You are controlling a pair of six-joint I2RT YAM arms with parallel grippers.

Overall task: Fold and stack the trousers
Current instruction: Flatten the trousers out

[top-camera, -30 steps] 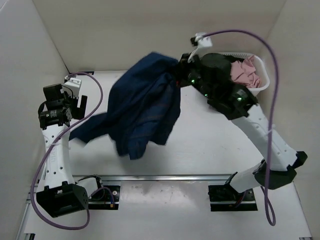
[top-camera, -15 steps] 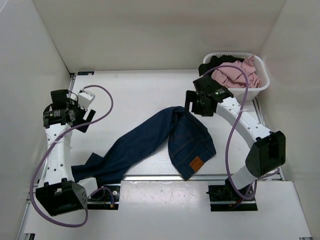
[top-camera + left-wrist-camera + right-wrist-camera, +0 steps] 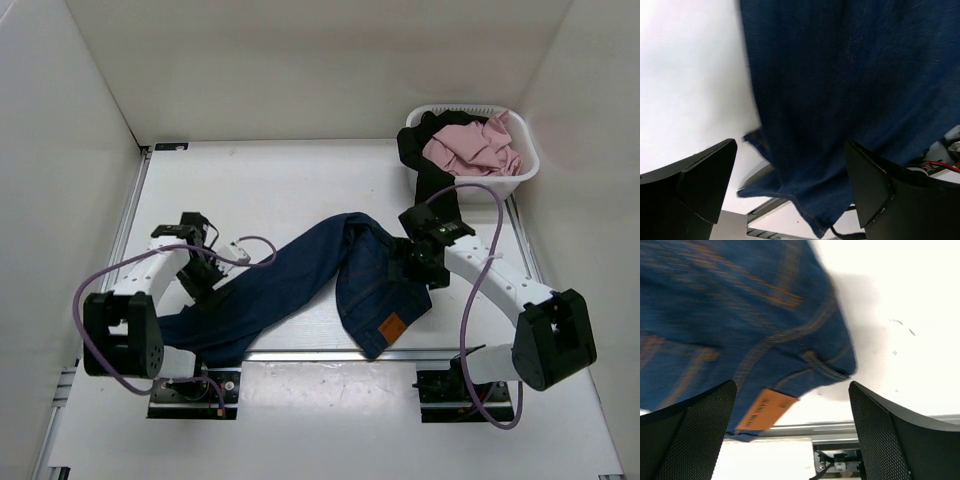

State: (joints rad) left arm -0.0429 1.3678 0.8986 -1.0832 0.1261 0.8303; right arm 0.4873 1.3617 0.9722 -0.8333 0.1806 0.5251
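Pincers first: your left pincer [image 3: 790, 145] is spread wide, gripping nothing, over one leg of the navy jeans [image 3: 300, 285]. Your right pincer [image 3: 792, 384] is equally wide over their waist end, just beside the tan patch [image 3: 765, 411]. The jeans lie sprawled on the table [image 3: 280, 190], waist near the front edge, leg trailing left.

White arms [image 3: 497, 282], black joints [image 3: 553, 340], looping purple cables [image 3: 478, 186]
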